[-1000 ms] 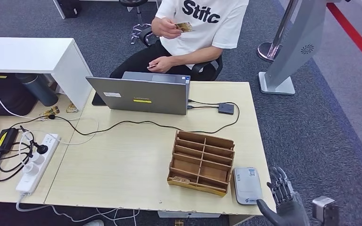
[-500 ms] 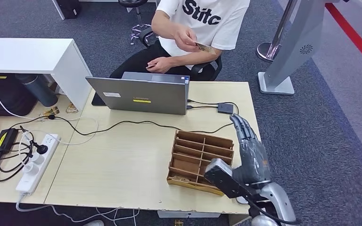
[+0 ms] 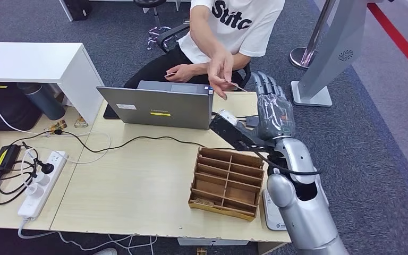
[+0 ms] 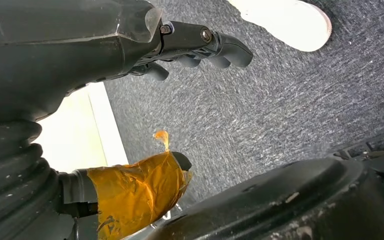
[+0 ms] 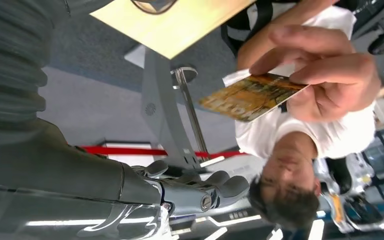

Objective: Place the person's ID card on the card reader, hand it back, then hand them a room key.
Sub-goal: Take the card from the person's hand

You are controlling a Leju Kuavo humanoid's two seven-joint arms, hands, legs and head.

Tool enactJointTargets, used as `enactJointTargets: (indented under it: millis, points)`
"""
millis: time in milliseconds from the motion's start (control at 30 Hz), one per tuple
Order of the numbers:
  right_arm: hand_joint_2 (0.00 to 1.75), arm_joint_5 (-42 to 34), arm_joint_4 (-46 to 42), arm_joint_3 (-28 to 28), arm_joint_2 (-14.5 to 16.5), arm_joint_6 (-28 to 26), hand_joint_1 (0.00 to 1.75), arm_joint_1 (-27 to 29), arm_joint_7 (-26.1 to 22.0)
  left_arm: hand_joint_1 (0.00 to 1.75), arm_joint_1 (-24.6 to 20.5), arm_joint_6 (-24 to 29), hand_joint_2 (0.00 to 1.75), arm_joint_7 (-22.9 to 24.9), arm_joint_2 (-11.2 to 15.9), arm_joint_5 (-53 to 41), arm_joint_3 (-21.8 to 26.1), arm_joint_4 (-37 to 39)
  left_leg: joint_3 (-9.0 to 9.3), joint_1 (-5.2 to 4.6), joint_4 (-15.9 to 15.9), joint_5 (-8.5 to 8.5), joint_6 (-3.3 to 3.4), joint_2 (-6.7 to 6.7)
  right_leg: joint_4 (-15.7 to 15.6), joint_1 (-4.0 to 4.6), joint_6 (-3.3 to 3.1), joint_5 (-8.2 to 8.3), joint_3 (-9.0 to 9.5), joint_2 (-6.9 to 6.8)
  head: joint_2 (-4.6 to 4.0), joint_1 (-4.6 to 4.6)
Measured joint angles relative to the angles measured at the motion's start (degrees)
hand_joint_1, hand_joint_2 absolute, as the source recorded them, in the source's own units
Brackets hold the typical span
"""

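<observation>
Over the worktop's point(image 3: 138, 175) far right corner, the right robot hand point(image 3: 272, 109) is raised with fingers spread, holding nothing, just beside the ID card point(image 3: 237, 86) pinched in the person's hand point(image 3: 220, 68).

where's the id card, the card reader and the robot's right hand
ID card point(image 5: 252, 97), right wrist view, middle of its printed face
card reader point(image 3: 270, 211), head view, visible strip of its top left of the arm
right hand point(image 3: 273, 109), head view, back of the hand
</observation>
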Motion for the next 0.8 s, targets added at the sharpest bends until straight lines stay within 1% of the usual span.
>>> enactJointTargets:
  millis: [167, 333, 367, 467, 500, 533, 800]
  points:
    - [1.75, -3.7, 2.0, -1.7, 0.9, 1.5, 0.0, -0.5, 0.2, 0.0, 0.0, 0.0, 1.75, 0.4, 0.5, 0.0, -1.2, 0.5, -0.06, 0.0, 0.0, 0.0, 0.0, 0.0, 0.0, 0.0, 0.0, 0.0, -0.07, -0.02, 0.0, 0.0]
    - [1.75, -6.3, 3.3, -3.0, 1.6, 1.9, 0.0, -0.5, 0.0, 0.0, 0.0, 0.0, 1.75, 0.4, 0.8, 0.0, -1.6, 0.9, -0.06, 0.01, 0.0, 0.0, 0.0, 0.0, 0.0, 0.0, 0.0, 0.0, -0.08, -0.02, 0.0, 0.0]
    - [1.75, -6.4, 3.5, -3.1, 1.8, 1.9, 0.35, -0.5, -0.1, 0.0, 0.0, 0.0, 1.75, 0.4, 0.9, 0.0, -1.7, 0.9, -0.06, 0.01, 0.0, 0.0, 0.0, 0.0, 0.0, 0.0, 0.0, 0.0, -0.08, -0.02, 0.0, 0.0]
    - [1.75, -6.5, 3.8, -3.4, 2.0, 1.9, 1.64, -0.5, -0.1, 0.0, 0.0, 0.0, 1.75, 0.4, 1.0, 0.0, -1.9, 0.9, -0.06, 0.01, 0.0, 0.0, 0.0, 0.0, 0.0, 0.0, 0.0, 0.0, -0.08, -0.02, 0.0, 0.0]
    - [1.75, -6.7, 3.9, -3.6, 2.1, 1.9, 1.73, -0.5, -0.1, 0.0, 0.0, 0.0, 1.75, 0.4, 1.0, 0.0, -1.9, 1.0, -0.06, 0.01, 0.0, 0.0, 0.0, 0.0, 0.0, 0.0, 0.0, 0.0, -0.08, -0.02, 0.0, 0.0]
    - [1.75, -7.0, 3.9, -3.7, 2.1, 1.9, 1.74, -0.5, -0.2, 0.0, 0.0, 0.0, 1.75, 0.4, 1.1, 0.0, -2.0, 1.0, -0.06, 0.0, 0.0, 0.0, 0.0, 0.0, 0.0, 0.0, 0.0, 0.0, -0.08, -0.02, 0.0, 0.0]
    - [1.75, -8.0, 3.9, -4.2, 2.3, 1.7, 1.75, -0.3, -0.4, 0.0, 0.0, 0.1, 1.75, 0.5, 1.2, 0.0, -2.6, 1.2, -0.06, 0.0, 0.0, 0.0, 0.0, 0.0, 0.0, 0.0, 0.0, 0.0, -0.09, -0.02, 0.0, 0.0]
